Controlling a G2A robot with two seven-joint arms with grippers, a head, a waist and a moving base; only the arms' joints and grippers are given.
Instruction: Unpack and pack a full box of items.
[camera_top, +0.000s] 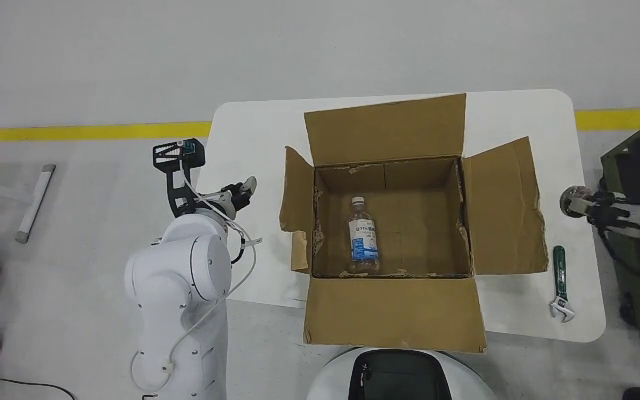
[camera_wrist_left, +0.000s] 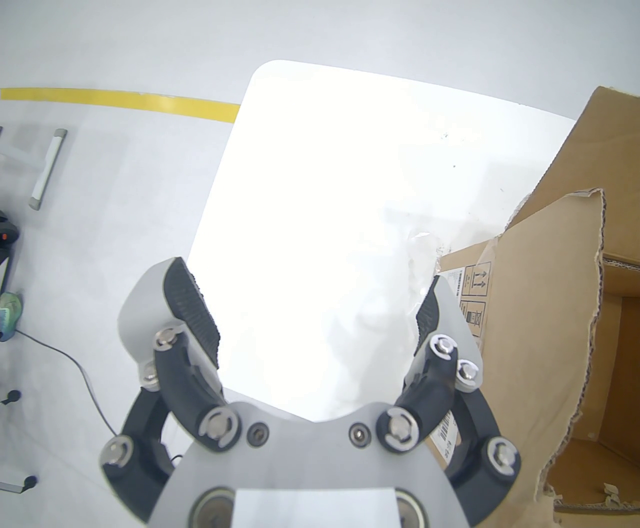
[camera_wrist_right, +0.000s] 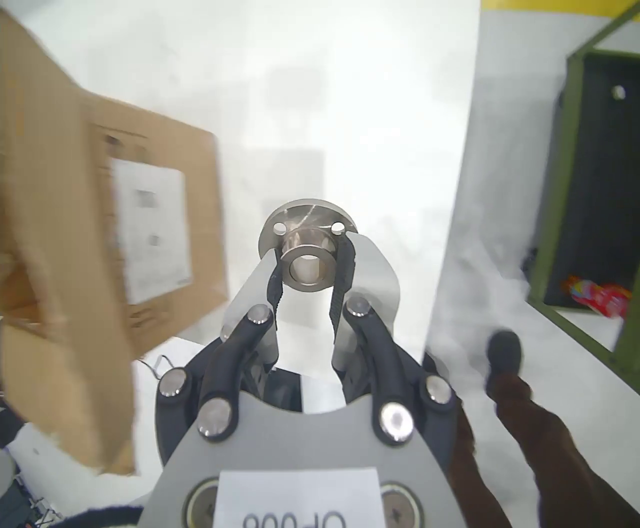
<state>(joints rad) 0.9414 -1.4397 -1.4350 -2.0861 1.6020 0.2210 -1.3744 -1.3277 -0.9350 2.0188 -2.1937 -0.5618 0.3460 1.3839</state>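
Observation:
An open cardboard box (camera_top: 400, 215) stands on the white table (camera_top: 255, 140), flaps spread outward. Inside it a clear bottle (camera_top: 363, 236) with a blue-and-white label lies on the floor of the box. My right gripper (camera_wrist_right: 311, 272) is shut on a round metal flange (camera_wrist_right: 307, 239) and holds it over the table near its right edge; the flange (camera_top: 574, 200) also shows there from above. My left gripper (camera_wrist_left: 315, 295) is open with nothing between its fingers, above the table's left part beside the box's torn left flap (camera_wrist_left: 550, 320).
A green-handled wrench (camera_top: 560, 285) lies on the table right of the box. A dark green-framed bin (camera_wrist_right: 590, 200) stands off the table's right side with a red packet (camera_wrist_right: 597, 295) in it. A grey bar (camera_top: 33, 203) lies on the floor at left.

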